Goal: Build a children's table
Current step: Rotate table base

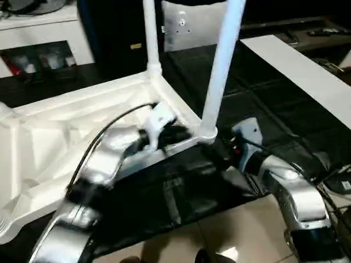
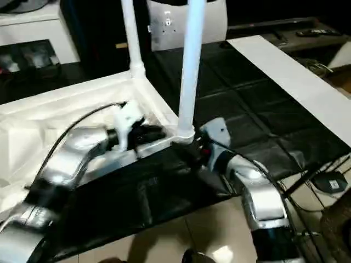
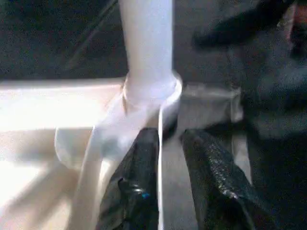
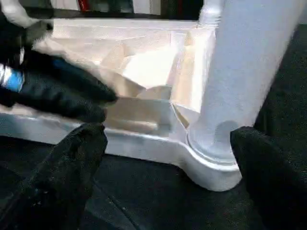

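The silver forearms lie nearest the head camera, one at each lower corner, both reaching toward the near corner of the children's table.

Left gripper (image 3: 168, 167): its two black fingers (image 3: 136, 191) stand slightly parted, straddling the thin white rim of the table top (image 1: 66, 120) just below the corner socket (image 3: 153, 103). One finger sits inside the rim and the other outside it. Whether the pads press on the rim cannot be told. From the head camera this gripper (image 1: 173, 134) lies over the near edge of the top, right beside the near leg.

Right gripper (image 4: 168, 177): its jaws stand wide apart, one finger (image 4: 72, 172) on each side of the socket at the base of the near leg (image 4: 244, 72), with clear space between the fingers and the plastic. It holds nothing. From the head camera it (image 1: 222, 150) sits just beside that same corner, on the outer side.

The table top lies upside down on the black-covered work table (image 1: 263, 104), ribbed underside facing up. Two white legs stand upright in corner sockets: the near leg (image 1: 222, 71) at the corner between the grippers, and a far leg (image 1: 151, 38) at the next corner behind it.

A white strip (image 1: 301, 71) lies on the black cover, well apart to the right. A white cabinet (image 1: 38, 38) stands at the far left. Tiled floor (image 1: 230, 230) shows below the work table's edge.
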Robot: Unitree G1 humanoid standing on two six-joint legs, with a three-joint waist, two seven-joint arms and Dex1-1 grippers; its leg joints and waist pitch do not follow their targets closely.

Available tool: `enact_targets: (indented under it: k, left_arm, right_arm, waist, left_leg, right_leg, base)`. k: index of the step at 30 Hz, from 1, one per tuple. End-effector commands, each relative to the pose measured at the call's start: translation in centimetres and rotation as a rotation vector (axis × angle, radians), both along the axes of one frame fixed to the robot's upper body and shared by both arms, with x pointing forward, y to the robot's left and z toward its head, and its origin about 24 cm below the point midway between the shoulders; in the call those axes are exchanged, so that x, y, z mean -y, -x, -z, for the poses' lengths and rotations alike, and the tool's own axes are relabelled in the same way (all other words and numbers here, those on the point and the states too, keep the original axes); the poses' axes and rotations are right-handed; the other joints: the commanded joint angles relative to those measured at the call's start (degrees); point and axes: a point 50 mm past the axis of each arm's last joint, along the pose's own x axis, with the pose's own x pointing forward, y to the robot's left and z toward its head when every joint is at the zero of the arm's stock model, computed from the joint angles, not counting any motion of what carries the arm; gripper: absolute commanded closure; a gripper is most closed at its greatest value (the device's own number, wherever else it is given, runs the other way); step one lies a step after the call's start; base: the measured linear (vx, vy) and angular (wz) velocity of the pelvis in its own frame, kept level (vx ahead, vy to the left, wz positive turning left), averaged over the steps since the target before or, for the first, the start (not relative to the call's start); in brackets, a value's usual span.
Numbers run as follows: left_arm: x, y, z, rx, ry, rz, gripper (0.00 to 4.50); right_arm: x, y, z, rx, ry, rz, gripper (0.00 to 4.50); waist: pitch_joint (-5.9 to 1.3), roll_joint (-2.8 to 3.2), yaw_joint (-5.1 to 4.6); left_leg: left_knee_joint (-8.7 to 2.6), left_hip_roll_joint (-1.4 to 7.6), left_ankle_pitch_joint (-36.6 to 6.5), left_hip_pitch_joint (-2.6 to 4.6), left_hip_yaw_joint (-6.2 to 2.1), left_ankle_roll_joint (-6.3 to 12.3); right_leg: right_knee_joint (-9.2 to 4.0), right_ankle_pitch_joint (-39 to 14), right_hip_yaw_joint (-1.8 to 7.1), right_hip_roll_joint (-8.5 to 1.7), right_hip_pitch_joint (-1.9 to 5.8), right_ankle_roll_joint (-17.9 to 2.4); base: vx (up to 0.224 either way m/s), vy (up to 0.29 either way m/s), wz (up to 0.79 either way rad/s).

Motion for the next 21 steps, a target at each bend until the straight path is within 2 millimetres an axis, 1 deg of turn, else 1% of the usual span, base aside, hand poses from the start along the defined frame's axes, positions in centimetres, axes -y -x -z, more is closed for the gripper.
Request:
enact_targets:
  k: [1,2,3,4,5,6,7,8,9,10,11,12,13,14,15,16,17,19,20,21]
  left_arm:
    - [-1.5,0.9,-1.3,0.012,0.016,-0.029,3.09]
    - [-2.2,1.7,-1.3,0.004,0.003,-0.033,3.09]
    - [-2.3,1.7,-1.3,0.004,0.002,-0.033,3.04]
    - [-2.6,2.2,-1.4,-0.001,-0.007,-0.033,2.81]
    - [-3.2,2.8,-1.4,-0.012,-0.023,-0.037,2.71]
    - [-3.8,3.6,-1.3,-0.024,-0.039,-0.043,2.71]
    - [-4.3,4.2,-1.3,-0.036,-0.051,-0.048,2.67]
    - [-4.5,4.5,-1.3,-0.042,-0.06,-0.049,2.63]
    - [-4.8,5.0,-1.3,-0.051,-0.072,-0.047,2.45]
    - [-5.0,5.4,-1.2,-0.066,-0.082,-0.043,2.45]
    - [-5.2,6.0,-1.0,-0.087,-0.105,-0.03,2.32]
    - [-5.4,6.9,-0.7,-0.132,-0.133,-0.017,2.23]
    - [-5.5,7.4,-0.6,-0.153,-0.148,-0.012,2.17]
    - [-5.5,7.4,-0.6,-0.153,-0.148,-0.012,2.17]
    - [-5.5,7.7,-0.5,-0.168,-0.162,-0.011,1.87]
    - [-5.5,7.8,-0.5,-0.172,-0.171,-0.016,1.87]
    - [-5.6,7.8,-0.4,-0.173,-0.18,-0.021,1.81]
    - [-5.6,7.8,-0.4,-0.174,-0.191,-0.034,1.66]
    - [-5.8,7.8,-0.2,-0.175,-0.2,-0.047,1.54]
    - [-5.9,7.7,-0.1,-0.179,-0.211,-0.063,1.43]
  right_arm:
    - [-1.4,0.5,-0.8,0.013,-0.021,-0.071,0.0]
    - [-1.8,0.4,-0.9,0.012,-0.023,-0.083,0.0]
    - [-1.9,0.4,-0.9,0.012,-0.024,-0.084,0.0]
    - [-2.1,0.3,-0.9,0.012,-0.025,-0.089,0.0]
    - [-2.4,0.1,-0.9,0.013,-0.021,-0.093,0.0]
    - [-2.8,-0.3,-0.8,0.018,-0.007,-0.097,0.0]
    - [-3.2,-0.7,-0.7,0.021,0.007,-0.099,0.0]
    - [-3.3,-0.9,-0.7,0.021,0.015,-0.1,0.0]
    - [-3.5,-1.2,-0.6,0.019,0.023,-0.102,0.0]
    - [-3.7,-1.4,-0.5,0.018,0.031,-0.103,0.0]
    - [-4.0,-2.0,-0.4,0.016,0.042,-0.104,0.0]
    - [-4.4,-2.9,-0.3,0.016,0.07,-0.106,0.0]
    - [-4.6,-3.3,-0.2,0.016,0.088,-0.106,0.0]
    - [-4.6,-3.3,-0.2,0.016,0.088,-0.106,0.0]
    - [-4.9,-4.0,-0.2,0.0,0.08,-0.106,0.0]
    - [-5.0,-4.4,-0.1,-0.003,0.079,-0.098,0.0]
    - [-5.0,-4.7,-0.1,-0.005,0.08,-0.088,0.0]
    - [-5.0,-5.2,0.0,-0.003,0.079,-0.055,0.0]
    - [-4.8,-5.7,0.1,-0.002,0.072,-0.01,0.0]
    - [-4.7,-6.2,0.1,0.0,0.063,0.04,0.0]
  waist:
    - [-3.08,0.16,-0.08]
    - [-3.02,0.13,-0.19]
    - [-2.69,0.27,-0.51]
    - [-2.57,0.28,-0.64]
    - [-2.51,0.36,-0.5]
    - [-2.4,0.17,-0.56]
    - [-2.16,0.34,-0.9]
    - [-2.18,0.46,-0.92]
    - [-1.85,0.25,-1.06]
    - [-2.02,0.58,-0.87]
    - [-1.82,0.65,-0.92]
    - [-1.92,0.75,-0.97]
    - [-1.76,0.71,-1.05]
    - [-1.77,0.8,-1.0]
    - [-1.98,0.84,-0.78]
    - [-1.9,0.88,-0.76]
    - [-1.99,0.67,-0.74]
    - [-1.96,0.84,-0.7]
    - [-2.21,0.5,-0.73]
    - [-2.19,0.67,-0.74]
  left_leg:
    - [-3.85,1.46,-7.5,-0.34,-0.56,5.37]
    - [-3.94,1.51,-7.5,-0.48,-0.63,5.35]
    - [-4.07,1.52,-8.1,-0.46,-0.64,5.46]
    - [-3.97,1.26,-9.0,-0.14,-0.52,5.28]
    - [-4.03,1.34,-9.2,-0.01,-0.58,4.99]
    - [-4.07,1.37,-9.2,-0.08,-0.61,5.01]
    - [-4.31,1.56,-9.9,-0.32,-0.8,4.7]
    - [-4.22,1.5,-10.0,-0.12,-0.76,4.63]
    - [-4.19,1.31,-10.5,0.09,-0.62,4.67]
    - [-4.17,1.39,-10.7,0.28,-0.73,4.3]
    - [-4.25,1.35,-10.8,0.14,-0.74,4.37]
    - [-4.35,1.65,-11.8,0.25,-0.99,3.96]
    - [-4.32,1.61,-11.5,0.24,-0.96,4.03]
    - [-4.34,1.71,-11.3,0.37,-0.97,3.85]
    - [-4.19,1.7,-9.6,0.53,-0.85,3.94]
    - [-4.26,1.72,-9.1,0.39,-0.9,4.09]
    - [-4.22,1.7,-8.2,0.11,-0.89,4.36]
    - [-4.19,1.77,-7.3,0.09,-0.86,4.36]
    - [-4.12,1.85,-6.6,0.1,-0.81,4.24]
    - [-4.14,1.7,-6.2,0.08,-0.86,4.13]
  right_leg:
    - [-4.3,-22.1,3.69,-3.63,4.48,1.0]
    - [-4.17,-21.6,3.7,-3.65,4.58,0.7]
    - [-4.3,-21.9,3.75,-3.54,4.36,0.3]
    - [-4.58,-23.5,3.73,-3.49,4.17,0.4]
    - [-4.62,-24.3,3.77,-3.64,4.16,0.4]
    - [-4.67,-24.5,3.84,-3.74,4.09,0.4]
    - [-4.43,-25.0,3.8,-3.71,4.23,0.0]
    - [-4.51,-25.2,3.84,-3.65,4.07,0.1]
    - [-4.95,-26.4,3.94,-3.53,3.79,0.5]
    - [-4.7,-26.3,4.04,-3.8,3.82,0.0]
    - [-4.82,-26.7,4.02,-3.67,3.85,0.2]
    - [-4.35,-26.4,4.0,-3.85,3.9,-0.6]
    - [-4.38,-26.0,4.12,-3.73,3.9,-0.8]
    - [-4.27,-25.5,4.27,-3.82,3.83,-1.2]
    - [-3.95,-23.4,4.57,-3.82,3.79,-2.3]
    - [-3.78,-22.5,4.64,-3.85,3.82,-2.9]
    - [-3.51,-21.2,4.67,-3.82,4.09,-3.6]
    - [-3.18,-20.0,4.86,-3.89,4.04,-4.4]
    - [-3.03,-19.4,4.99,-4.0,4.08,-4.6]
    - [-2.87,-19.3,4.97,-3.9,4.14,-4.9]
  base:
    - [0.0,0.0,0.0]
    - [0.0,0.0,0.0]
    - [0.0,0.0,0.0]
    - [0.0,0.0,0.0]
    - [0.0,0.0,0.0]
    - [0.0,0.0,0.0]
    - [0.0,0.0,0.0]
    - [0.0,0.0,0.0]
    - [0.0,0.0,0.0]
    - [0.0,0.0,0.0]
    - [0.0,0.0,0.0]
    - [0.0,0.0,0.0]
    - [0.0,0.0,0.0]
    - [0.0,0.0,0.0]
    - [0.0,0.0,0.0]
    - [0.0,0.0,0.0]
    - [0.0,0.0,0.0]
    - [0.0,0.0,0.0]
    - [0.0,0.0,0.0]
    - [0.0,0.0,0.0]
